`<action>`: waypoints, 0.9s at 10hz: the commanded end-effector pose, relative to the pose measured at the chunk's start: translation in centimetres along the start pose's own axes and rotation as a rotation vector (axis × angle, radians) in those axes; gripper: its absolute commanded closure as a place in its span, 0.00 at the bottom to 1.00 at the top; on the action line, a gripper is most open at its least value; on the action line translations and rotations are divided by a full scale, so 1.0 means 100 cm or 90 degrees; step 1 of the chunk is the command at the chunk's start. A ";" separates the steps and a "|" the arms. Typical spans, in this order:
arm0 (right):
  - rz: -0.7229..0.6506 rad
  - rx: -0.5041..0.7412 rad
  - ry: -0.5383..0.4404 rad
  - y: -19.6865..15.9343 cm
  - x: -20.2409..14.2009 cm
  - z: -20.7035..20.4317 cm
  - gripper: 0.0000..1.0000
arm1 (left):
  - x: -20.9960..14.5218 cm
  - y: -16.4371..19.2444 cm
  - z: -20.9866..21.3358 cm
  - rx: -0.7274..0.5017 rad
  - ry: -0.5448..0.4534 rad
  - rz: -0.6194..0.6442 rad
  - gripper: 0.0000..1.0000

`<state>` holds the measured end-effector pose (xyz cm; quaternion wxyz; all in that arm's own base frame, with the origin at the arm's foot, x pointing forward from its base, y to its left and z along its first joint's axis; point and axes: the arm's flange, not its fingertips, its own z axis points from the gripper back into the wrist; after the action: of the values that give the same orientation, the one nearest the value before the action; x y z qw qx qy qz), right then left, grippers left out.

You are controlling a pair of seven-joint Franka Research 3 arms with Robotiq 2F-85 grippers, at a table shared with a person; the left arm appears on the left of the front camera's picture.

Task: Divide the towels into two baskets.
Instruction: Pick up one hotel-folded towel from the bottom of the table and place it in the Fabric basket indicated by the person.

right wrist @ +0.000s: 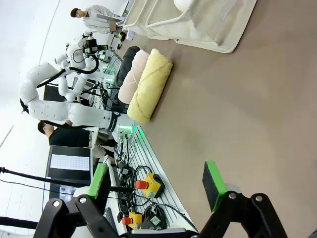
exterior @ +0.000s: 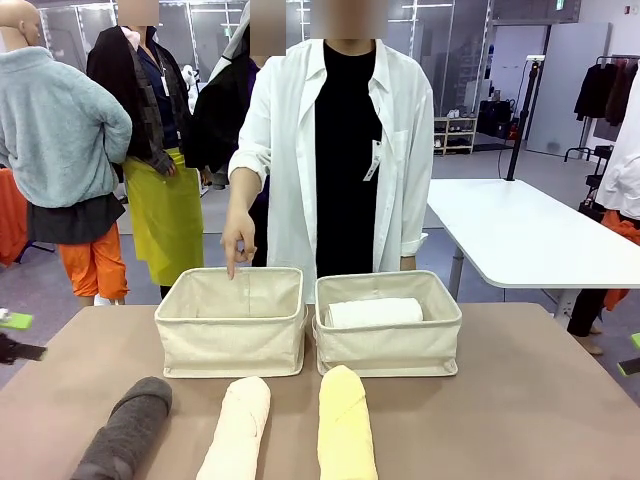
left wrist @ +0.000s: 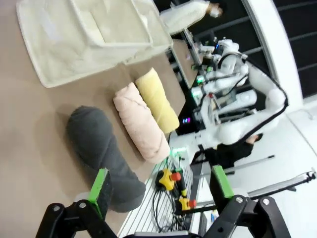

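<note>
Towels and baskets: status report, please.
Left gripper, right gripper open, empty. White towel in right basket; grey, peach, yellow on table. Person's hand points into left basket.

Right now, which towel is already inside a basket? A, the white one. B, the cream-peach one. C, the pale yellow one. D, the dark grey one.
A: the white towel lies inside the right basket, while the dark grey towel, the cream-peach towel and the pale yellow towel lie on the table in front of the baskets.
</note>
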<state>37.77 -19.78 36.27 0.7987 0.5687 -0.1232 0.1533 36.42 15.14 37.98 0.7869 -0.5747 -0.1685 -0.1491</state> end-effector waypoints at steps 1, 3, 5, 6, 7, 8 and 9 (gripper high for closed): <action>0.003 -0.008 -0.003 0.004 -0.003 -0.003 0.06 | 0.007 -0.028 -0.038 0.071 0.091 0.000 0.00; 0.003 -0.008 -0.003 0.004 -0.003 -0.003 0.06 | 0.009 -0.047 -0.079 0.157 0.131 0.007 0.00; 0.003 -0.008 -0.003 0.004 -0.003 -0.003 0.06 | 0.005 -0.058 -0.099 0.285 0.146 0.018 0.00; 0.003 -0.008 -0.003 0.004 -0.003 -0.003 0.06 | 0.002 -0.062 -0.104 0.347 0.150 0.020 0.00; 0.003 -0.008 -0.003 0.004 -0.003 -0.003 0.06 | -0.003 -0.063 -0.113 0.348 0.159 0.035 0.00; 0.003 -0.008 -0.003 0.004 -0.003 -0.003 0.06 | -0.007 -0.059 -0.120 0.375 0.168 0.039 0.00; 0.003 -0.008 -0.003 0.004 -0.003 -0.003 0.06 | -0.012 -0.050 -0.128 0.402 0.173 0.040 0.00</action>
<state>37.76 -19.79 36.27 0.7988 0.5685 -0.1234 0.1532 36.19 2.70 40.08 0.9353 -0.3067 -0.0923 -0.1505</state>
